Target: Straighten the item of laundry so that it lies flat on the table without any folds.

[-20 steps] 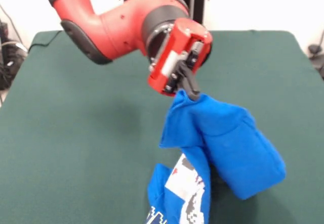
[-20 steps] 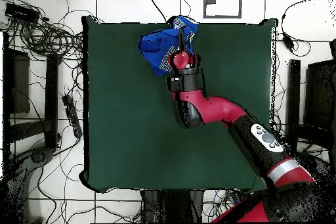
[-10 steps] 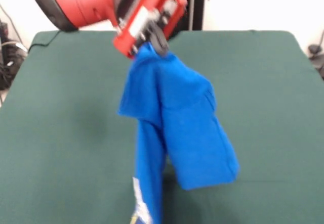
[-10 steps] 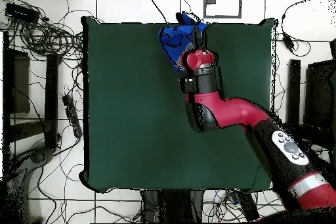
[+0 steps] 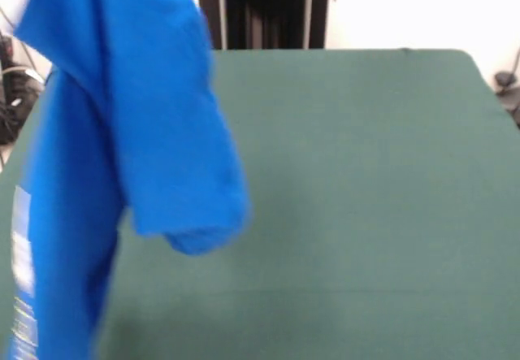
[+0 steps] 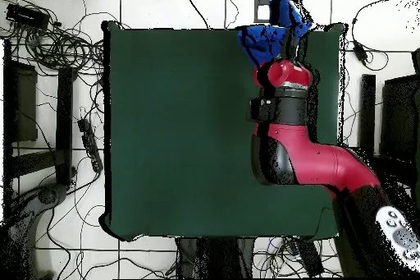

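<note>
- My claw [image 6: 289, 47] sits near the table's edge farthest from my base, toward the right-hand corner in the overhead view; the front view does not show it at all.
- My claw is closed on the T-shirt.
- The blue T-shirt [image 5: 114, 149] hangs in the air, bunched and blurred, filling the left side of the front view from the top edge to the bottom.
- One sleeve-like flap of it droops out to the right and ends in a rounded fold over the table [image 5: 366, 214].
- A strip of white print shows low on the shirt at the left edge of the front view, too smeared to read.
- From above, the T-shirt [image 6: 267, 34] is a crumpled blue clump right at my wrist, straddling the far edge of the table [image 6: 180, 129], with part of it out over the tiled floor [image 6: 148, 2].
- Nearly all of the green table top is bare: the whole middle, the left half in the overhead view, and the strip toward my base.
- My red arm [image 6: 303, 158] crosses the right part of the table from the lower right corner.
- Cables [image 6: 57, 43] lie tangled on the floor beyond the table's left side in the overhead view, well apart from the shirt.
</note>
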Available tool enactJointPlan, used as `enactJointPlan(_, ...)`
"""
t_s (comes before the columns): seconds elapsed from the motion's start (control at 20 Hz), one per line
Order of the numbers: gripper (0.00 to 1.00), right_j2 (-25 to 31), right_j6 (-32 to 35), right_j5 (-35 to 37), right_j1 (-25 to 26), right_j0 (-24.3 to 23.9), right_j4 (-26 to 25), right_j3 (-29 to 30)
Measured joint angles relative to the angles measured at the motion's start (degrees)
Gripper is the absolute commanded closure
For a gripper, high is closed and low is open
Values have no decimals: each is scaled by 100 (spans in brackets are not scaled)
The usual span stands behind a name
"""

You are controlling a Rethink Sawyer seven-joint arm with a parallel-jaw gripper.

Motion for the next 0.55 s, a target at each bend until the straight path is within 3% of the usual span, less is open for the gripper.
enactJointPlan(0.25,100,-1340,0,-40,-422,954,875,17)
enactJointPlan(0.4,100,-1592,1,-59,-340,1088,968,16)
enactJointPlan(0.55,100,-1477,41,-62,-163,839,658,5)
